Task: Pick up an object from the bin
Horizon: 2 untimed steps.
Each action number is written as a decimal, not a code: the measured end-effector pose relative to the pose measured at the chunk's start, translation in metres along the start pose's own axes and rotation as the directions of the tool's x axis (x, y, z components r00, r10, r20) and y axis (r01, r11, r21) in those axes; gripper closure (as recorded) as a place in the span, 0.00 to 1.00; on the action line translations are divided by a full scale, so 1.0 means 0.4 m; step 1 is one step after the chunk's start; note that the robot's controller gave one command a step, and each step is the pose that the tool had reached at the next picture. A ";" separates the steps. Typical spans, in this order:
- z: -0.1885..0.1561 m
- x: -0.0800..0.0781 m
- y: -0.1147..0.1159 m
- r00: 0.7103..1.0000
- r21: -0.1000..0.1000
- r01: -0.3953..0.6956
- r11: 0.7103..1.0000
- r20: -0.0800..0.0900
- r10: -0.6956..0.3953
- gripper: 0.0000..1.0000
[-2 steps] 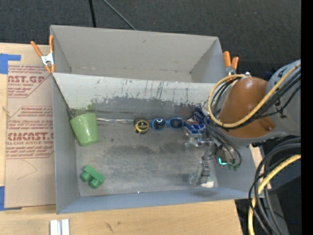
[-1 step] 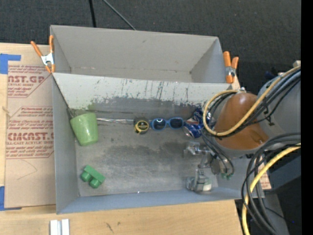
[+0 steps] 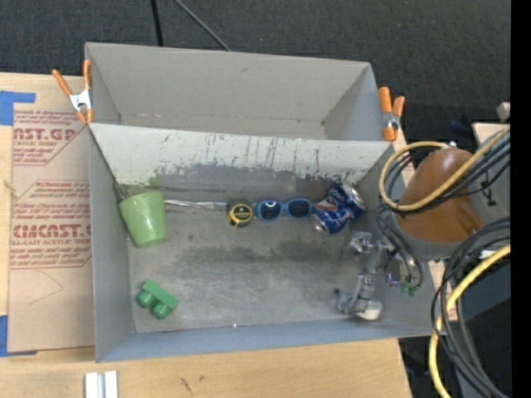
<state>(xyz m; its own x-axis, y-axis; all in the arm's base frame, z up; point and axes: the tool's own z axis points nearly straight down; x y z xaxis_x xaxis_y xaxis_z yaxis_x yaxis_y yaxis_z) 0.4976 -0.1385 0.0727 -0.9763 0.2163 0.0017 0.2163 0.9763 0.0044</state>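
My gripper (image 3: 371,274) hangs low at the right end of the bin, close to the right wall and the front right corner. A small pale rounded piece (image 3: 367,310) shows at its lower end; I cannot tell whether it is a loose thing or part of the gripper. The nearest thing is a crushed blue and white can (image 3: 336,208), lying just up and left of the gripper against the back wall. Blue sunglasses (image 3: 284,210) lie to the left of the can, apart from the gripper.
A small yellow tape measure (image 3: 240,215) sits beside the sunglasses. A light green cup (image 3: 144,217) lies at the left wall, and a green toy block (image 3: 156,298) rests near the front left corner. The arm's cables crowd the right rim.
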 end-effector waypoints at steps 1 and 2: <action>0.005 0.025 -0.034 0.952 0.004 0.307 0.952 0.009 -0.307 0.00; 0.006 0.028 -0.035 0.952 0.004 0.307 0.952 0.005 -0.307 1.00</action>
<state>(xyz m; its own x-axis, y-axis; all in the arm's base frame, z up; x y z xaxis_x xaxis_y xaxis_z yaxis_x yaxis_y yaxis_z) 0.4836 -0.1499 0.0702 -0.9956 -0.0940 -0.0043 -0.0940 0.9956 0.0003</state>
